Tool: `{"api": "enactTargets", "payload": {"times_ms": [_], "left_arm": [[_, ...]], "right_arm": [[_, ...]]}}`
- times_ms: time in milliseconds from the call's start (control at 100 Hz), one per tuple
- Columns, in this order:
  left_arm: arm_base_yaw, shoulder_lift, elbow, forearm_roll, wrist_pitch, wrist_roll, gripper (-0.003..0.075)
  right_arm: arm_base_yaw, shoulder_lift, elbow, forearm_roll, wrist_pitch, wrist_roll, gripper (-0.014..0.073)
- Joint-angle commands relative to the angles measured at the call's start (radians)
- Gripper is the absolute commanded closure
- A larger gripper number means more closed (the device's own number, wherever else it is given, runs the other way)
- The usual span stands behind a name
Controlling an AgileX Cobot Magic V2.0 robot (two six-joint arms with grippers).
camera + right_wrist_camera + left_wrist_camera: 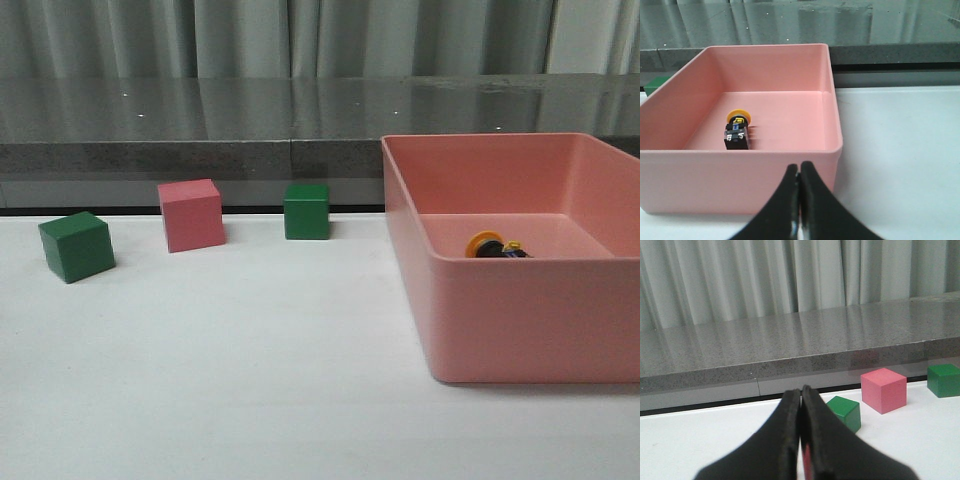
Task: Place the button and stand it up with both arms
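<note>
The button (497, 246) lies on its side on the floor of the pink bin (520, 330), yellow cap toward the far wall. It also shows in the right wrist view (736, 131), with its black body and blue base toward me. My right gripper (799, 167) is shut and empty, just outside the bin's near wall (740, 180). My left gripper (801, 391) is shut and empty over the white table, short of a green cube (845, 412). Neither arm shows in the front view.
On the table's left stand a green cube (76, 246), a pink cube (191, 214) and a second green cube (306, 211), near the back edge. A grey stone ledge (200, 150) and curtains run behind the table. The left wrist view shows the pink cube (883, 390) and a green cube (943, 380).
</note>
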Motion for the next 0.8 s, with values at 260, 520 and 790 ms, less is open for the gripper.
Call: {"api": "enactTargets", "payload": {"times_ms": [260,520,790], "left_arm": [[0.001,-0.031,0.03,-0.002,-0.078,-0.011,0.0739],[0.001,-0.031,0.03,-0.002,-0.078,-0.011,0.0739],[0.001,-0.031,0.03,-0.002,-0.078,-0.011,0.0739]], "right_arm": [[-0.007,-0.017,-0.014,-0.01,-0.279,0.0,0.0702],[-0.005,-0.004,-0.209,-0.01,-0.102,0.0,0.0702],[-0.002,0.249,-0.612,0.022,0.461,-0.001,0.0702]]}}
